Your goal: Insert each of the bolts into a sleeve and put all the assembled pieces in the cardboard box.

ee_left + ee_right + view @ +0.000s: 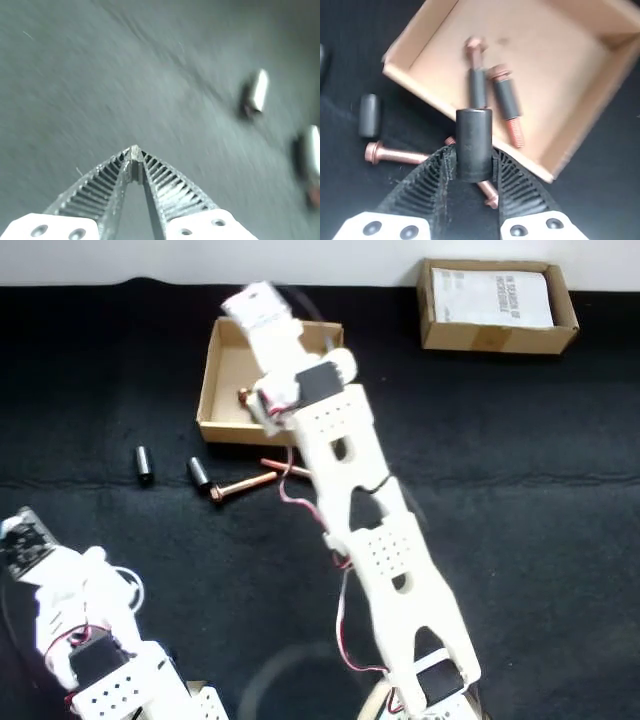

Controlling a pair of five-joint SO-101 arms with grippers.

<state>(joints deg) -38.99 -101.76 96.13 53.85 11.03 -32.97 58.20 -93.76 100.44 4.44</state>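
Overhead, a black-covered table (520, 540) carried everything. The right arm (350, 500), the largest thing on it, stretched from the near edge up to the open cardboard box (225, 360). The left arm (90, 630) sat folded at the near left corner, well apart from that box. A second box (497, 337) with a printed sheet (490, 295) inside stood at the far right.

Seen from the right wrist, the right gripper (472, 157) was clenched on a dark sleeve (474, 132). The sleeve stood upright between the ribbed fingers (427, 185), close to the near wall of the cardboard box (560, 65). On the box floor lay two assembled pieces (477, 87) (505, 97) side by side. Each was a copper bolt pushed through a dark sleeve, with its head toward the far wall.

The left gripper (135, 152) hung over bare cloth with its toothed fingers pressed together at the tips, grasping nothing.

Two more sleeves lay on the cloth left of the cardboard box, near each other but apart: an outer sleeve (144, 462) and an inner sleeve (198, 473). Just beside the inner sleeve lay a loose bolt (243, 485), its head toward that sleeve. A second bolt (283, 467) lay next to it, partly under the right arm.
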